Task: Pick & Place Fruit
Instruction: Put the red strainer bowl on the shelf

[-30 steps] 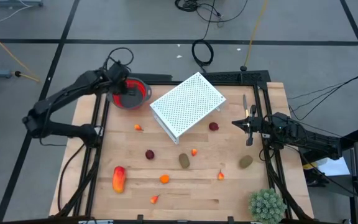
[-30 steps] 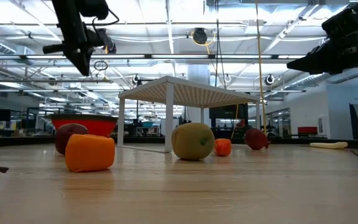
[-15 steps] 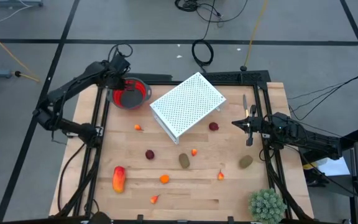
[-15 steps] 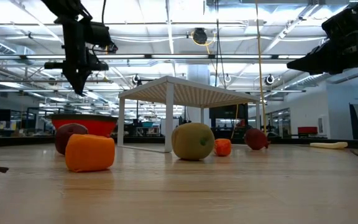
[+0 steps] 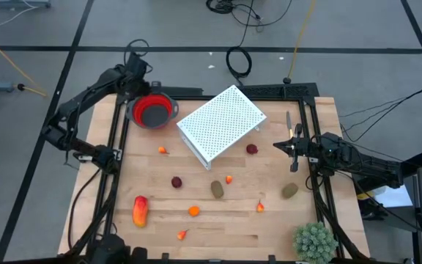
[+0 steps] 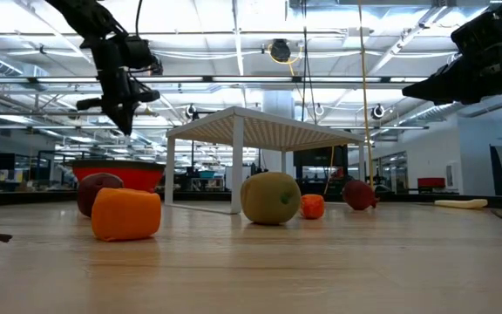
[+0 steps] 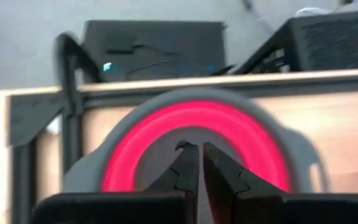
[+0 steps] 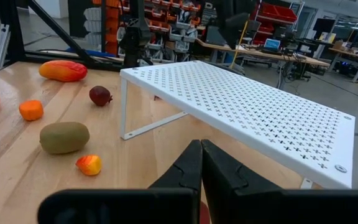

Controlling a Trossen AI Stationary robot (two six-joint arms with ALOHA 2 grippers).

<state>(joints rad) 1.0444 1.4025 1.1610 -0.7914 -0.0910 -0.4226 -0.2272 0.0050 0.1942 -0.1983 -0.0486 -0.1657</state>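
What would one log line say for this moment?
left gripper: shut, empty, over red bowl | right gripper: shut, waiting at right edge | fruit: scattered on table

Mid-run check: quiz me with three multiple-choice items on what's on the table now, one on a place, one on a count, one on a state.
1. Where is the left gripper?
A. over the plant
B. by the red bowl's far rim
C. under the white rack

2. How many brown-green oval fruits lie on the table?
A. two
B. four
C. none

3. How are the right gripper's fingers?
A. wide open
B. holding fruit
C. shut, empty

Answers: 1 B, the high view shows it there. 2 A, one mid-table, one near the right arm. 3 C, the fingertips meet with nothing between.
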